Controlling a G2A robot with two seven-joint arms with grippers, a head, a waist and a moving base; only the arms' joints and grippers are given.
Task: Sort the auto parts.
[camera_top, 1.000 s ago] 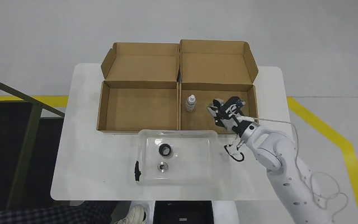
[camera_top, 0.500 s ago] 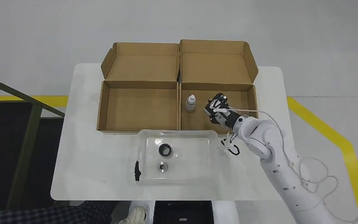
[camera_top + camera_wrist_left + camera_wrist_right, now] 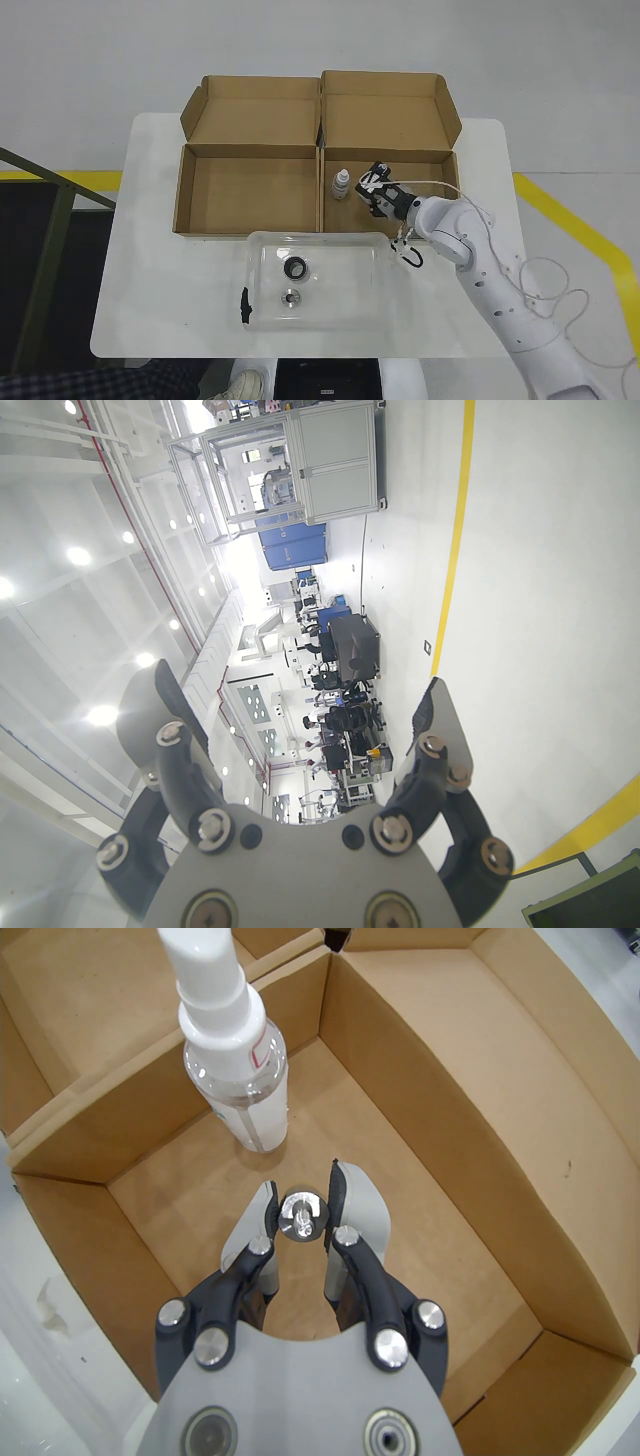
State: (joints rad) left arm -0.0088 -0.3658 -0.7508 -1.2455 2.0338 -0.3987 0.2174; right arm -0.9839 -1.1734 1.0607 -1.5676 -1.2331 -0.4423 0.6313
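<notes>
Pinching a small shiny metal part, its underside hidden, the right tool hangs inside a cardboard box, a clear spray bottle just ahead of it. The left tool is spread.

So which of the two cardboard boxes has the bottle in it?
The box with the right gripper over it; the bottle stands upright at its side nearest the other box.

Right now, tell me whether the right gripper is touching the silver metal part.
Touching. The right wrist view shows the right gripper with its pads pressed against both sides of the metal part, no gap.
</notes>
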